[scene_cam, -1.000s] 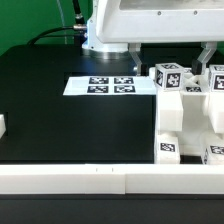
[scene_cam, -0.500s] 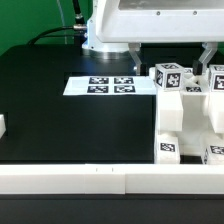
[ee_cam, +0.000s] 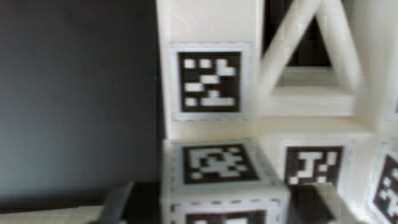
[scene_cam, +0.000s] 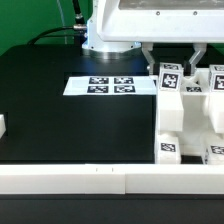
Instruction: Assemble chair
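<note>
Chair parts [scene_cam: 185, 115], chunky white plastic blocks bearing black-and-white square tags, stand clustered at roughly 3 o'clock on the black tabletop [scene_cam: 70, 120]. The gripper [scene_cam: 170, 62] sits at the top block of the cluster, its dark fingers [scene_cam: 150, 58] on either side of it; jaws partly drawn in, contact not confirmable, so firm hold cannot be told. The marker board [scene_cam: 110, 86], thin and flat, lies at about 12 o'clock. A white rail [scene_cam: 90, 178] borders the 6 o'clock edge. The wrist view alone shows the tagged faces close up [ee_cam: 210, 82] and a slanted strut behind them.
</note>
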`<action>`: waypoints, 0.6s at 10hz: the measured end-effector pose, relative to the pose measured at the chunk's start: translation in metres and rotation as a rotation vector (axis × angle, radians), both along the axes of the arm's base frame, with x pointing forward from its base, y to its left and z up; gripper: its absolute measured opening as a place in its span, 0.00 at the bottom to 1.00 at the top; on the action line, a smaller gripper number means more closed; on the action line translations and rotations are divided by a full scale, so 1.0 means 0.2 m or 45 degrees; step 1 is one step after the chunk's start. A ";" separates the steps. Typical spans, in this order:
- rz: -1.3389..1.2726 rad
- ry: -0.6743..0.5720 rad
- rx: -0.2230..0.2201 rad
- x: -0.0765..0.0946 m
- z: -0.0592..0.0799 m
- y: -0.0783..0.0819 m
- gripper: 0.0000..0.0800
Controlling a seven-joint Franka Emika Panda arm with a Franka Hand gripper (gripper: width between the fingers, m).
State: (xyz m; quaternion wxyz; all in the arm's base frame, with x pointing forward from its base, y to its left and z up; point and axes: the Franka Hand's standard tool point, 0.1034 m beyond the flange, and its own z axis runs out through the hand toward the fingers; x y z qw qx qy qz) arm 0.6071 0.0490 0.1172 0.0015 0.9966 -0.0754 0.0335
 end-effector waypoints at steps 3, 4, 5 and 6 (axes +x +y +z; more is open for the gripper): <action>-0.035 -0.001 0.002 0.00 0.00 -0.01 0.36; -0.070 -0.001 0.005 0.00 0.00 -0.01 0.36; -0.110 -0.003 0.010 0.00 0.00 -0.01 0.36; -0.214 -0.006 0.022 0.00 0.00 0.00 0.36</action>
